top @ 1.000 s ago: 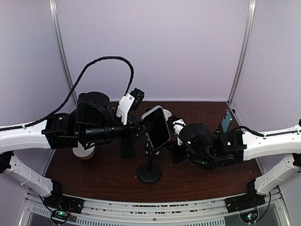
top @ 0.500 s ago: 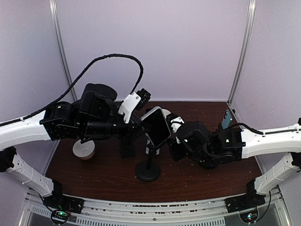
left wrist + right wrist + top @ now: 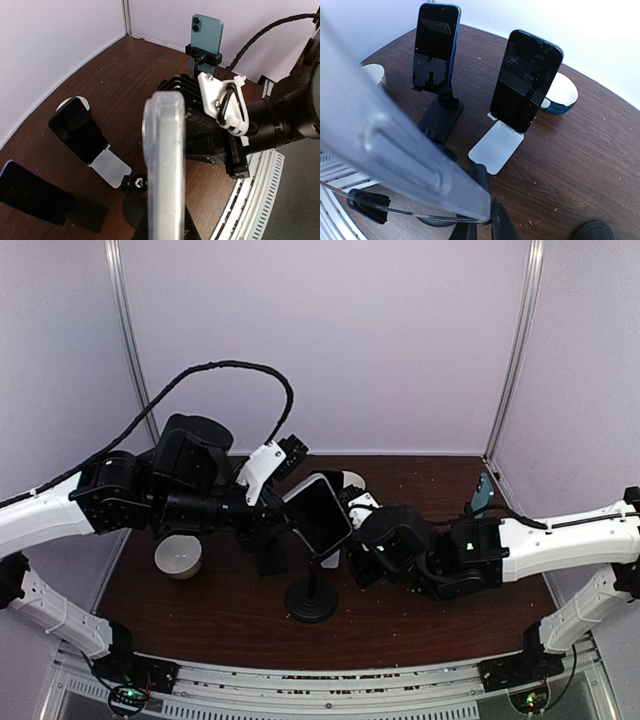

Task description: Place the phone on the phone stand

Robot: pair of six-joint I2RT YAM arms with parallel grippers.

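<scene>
- Your left gripper [image 3: 287, 517] is clamping the phone [image 3: 320, 514] by one edge.
- Your right gripper [image 3: 352, 523] is pinching the opposite edge, above the phone stand [image 3: 311, 600].

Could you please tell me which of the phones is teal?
The phone clamped upright in the black holder, cameras showing; the white-stand phone and black-stand phone show only dark screens.

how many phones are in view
4. The clear-cased phone held over the round-base stand; a blue-edged phone on the black stand; a cracked phone on the white stand; a teal phone clamped at right rear. More may be hidden.
</scene>
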